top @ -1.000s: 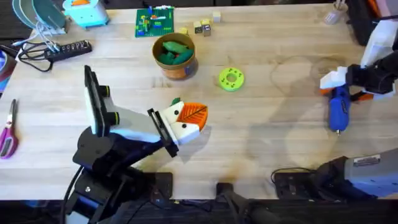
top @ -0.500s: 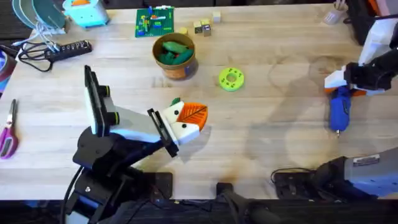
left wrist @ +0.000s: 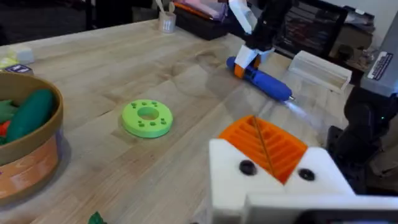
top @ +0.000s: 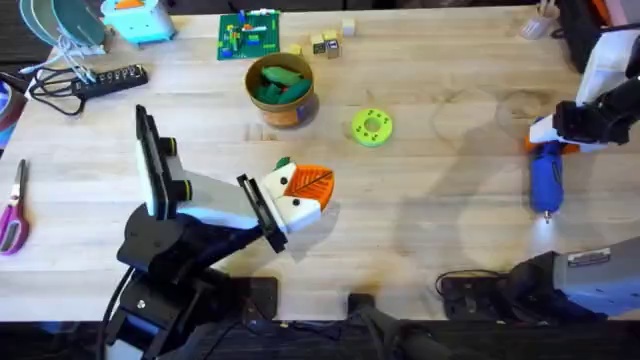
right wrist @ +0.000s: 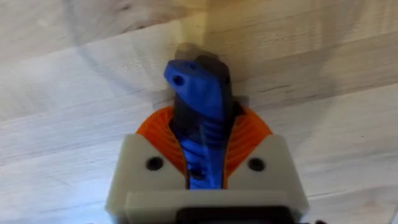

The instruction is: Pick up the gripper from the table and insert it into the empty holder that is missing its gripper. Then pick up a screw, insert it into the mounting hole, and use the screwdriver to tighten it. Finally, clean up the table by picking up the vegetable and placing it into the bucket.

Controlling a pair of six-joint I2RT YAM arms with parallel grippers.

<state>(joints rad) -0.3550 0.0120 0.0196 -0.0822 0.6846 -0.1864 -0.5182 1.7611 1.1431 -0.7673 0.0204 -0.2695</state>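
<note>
My right gripper [top: 552,140] is shut on the rear end of the blue screwdriver [top: 546,180], which lies at the table's right side with its bit toward the front edge. In the right wrist view the screwdriver [right wrist: 199,93] sits between the orange pads of the right gripper [right wrist: 202,124]. My left gripper [top: 312,185] rests mid-table, shut; both white holders carry orange ribbed wedges pressed together [left wrist: 261,140]. The dark green vegetable [top: 283,163] lies just behind it. The orange-brown bucket [top: 282,112] stands farther back with green pieces inside. I cannot make out a screw.
A lime-green disc [top: 372,127] lies right of the bucket. Along the back edge are a green brick plate [top: 248,35], small wooden cubes [top: 325,42] and a teal box [top: 140,18]. A power strip [top: 105,80] and scissors [top: 12,210] lie at the left.
My right gripper has shifted slightly to the right, still on the screwdriver's rear end. The left arm has not moved.
</note>
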